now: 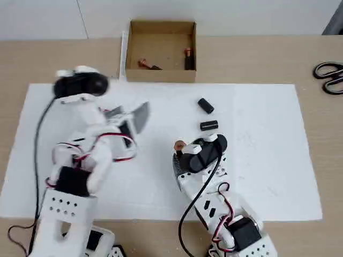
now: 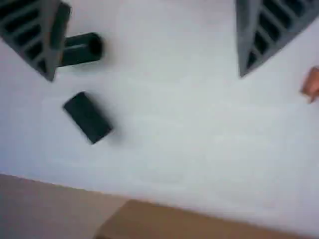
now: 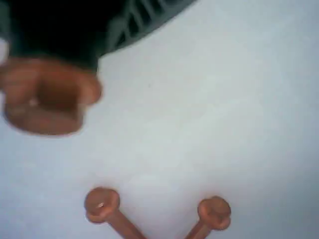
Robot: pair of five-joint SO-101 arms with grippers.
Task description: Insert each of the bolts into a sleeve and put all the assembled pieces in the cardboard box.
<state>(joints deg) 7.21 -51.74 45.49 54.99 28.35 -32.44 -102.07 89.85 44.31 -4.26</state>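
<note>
The cardboard box (image 1: 127, 53) at the back holds two assembled pieces (image 1: 188, 58), (image 1: 147, 64). Two black sleeves (image 1: 206, 105), (image 1: 209, 126) lie loose on the white sheet. In the left wrist view these sleeves (image 2: 79, 49), (image 2: 87, 117) lie close to one finger of my left gripper (image 2: 147, 73), which hovers open over bare paper. My right gripper (image 1: 180, 153) is shut on a copper bolt (image 3: 47, 97), with a dark shape over its shaft. Beyond it two more bolts (image 3: 102, 205), (image 3: 214, 212) lie on the sheet.
The white paper sheet (image 1: 268, 160) covers most of the wooden table. Scissors (image 1: 329, 77) lie at the far right edge. Both arm bases stand at the near edge, with cables trailing beside them.
</note>
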